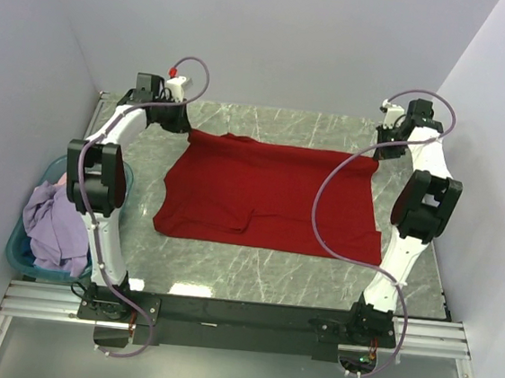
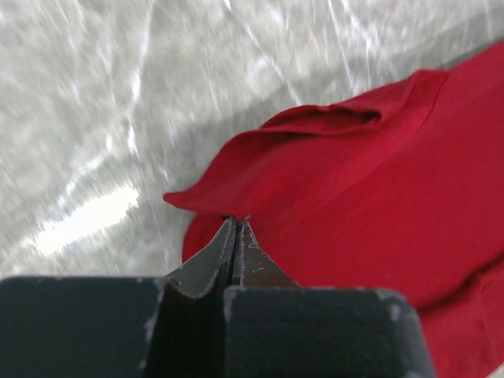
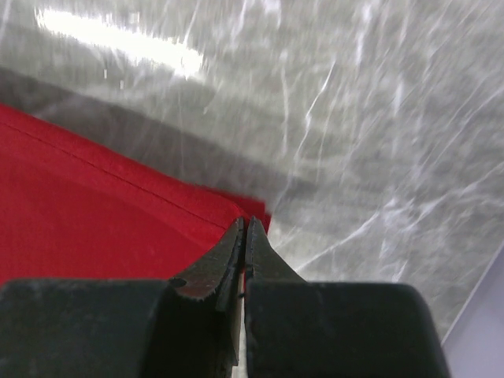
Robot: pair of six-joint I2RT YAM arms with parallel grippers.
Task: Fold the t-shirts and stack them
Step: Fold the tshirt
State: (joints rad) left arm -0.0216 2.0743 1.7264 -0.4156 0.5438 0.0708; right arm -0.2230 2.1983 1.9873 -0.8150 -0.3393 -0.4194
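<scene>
A red t-shirt lies spread on the marble table, with a small fold near its front left. My left gripper is at the shirt's far left corner. In the left wrist view its jaws are pressed together on the edge of the red fabric, which is slightly lifted and rippled. My right gripper is at the far right corner. In the right wrist view its jaws are closed on the hemmed corner of the shirt.
A teal basket with crumpled lavender clothes sits off the table's left edge beside the left arm. White walls enclose the back and both sides. The marble table runs in front of the shirt to the arm rail.
</scene>
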